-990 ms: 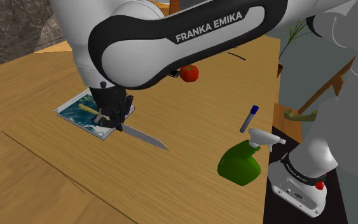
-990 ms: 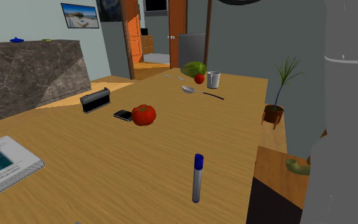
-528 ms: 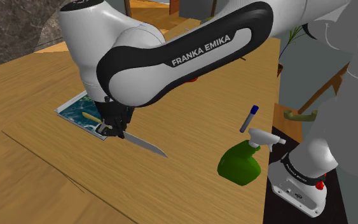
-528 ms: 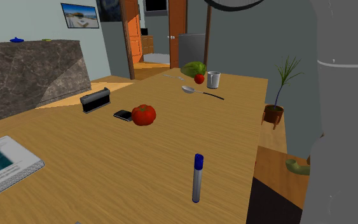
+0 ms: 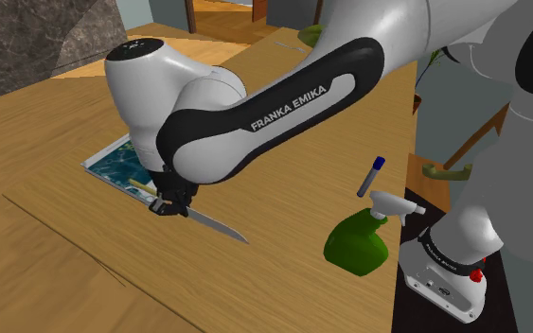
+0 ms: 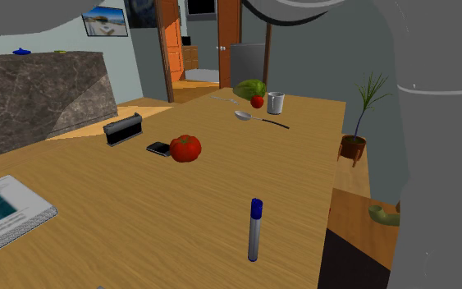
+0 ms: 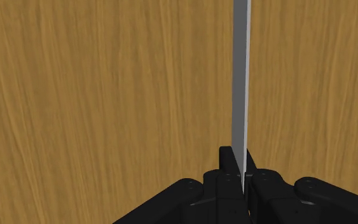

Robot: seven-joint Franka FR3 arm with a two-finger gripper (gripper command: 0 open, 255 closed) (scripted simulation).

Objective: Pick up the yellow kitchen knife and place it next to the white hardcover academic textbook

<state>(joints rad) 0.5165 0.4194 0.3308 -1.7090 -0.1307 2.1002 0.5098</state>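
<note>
Two fingers (image 7: 226,167) pinch knife (image 7: 241,76) blade; book (image 5: 113,163) just beside.

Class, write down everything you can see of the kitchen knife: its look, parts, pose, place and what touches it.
The knife has a long, plain grey blade tapering to a point; a stub of yellow handle shows behind the gripper. The black fingers are shut on the blade's base. It sits nearly level, low over the wooden table, tip pointing away from the book. Whether it touches the table cannot be told.
</note>
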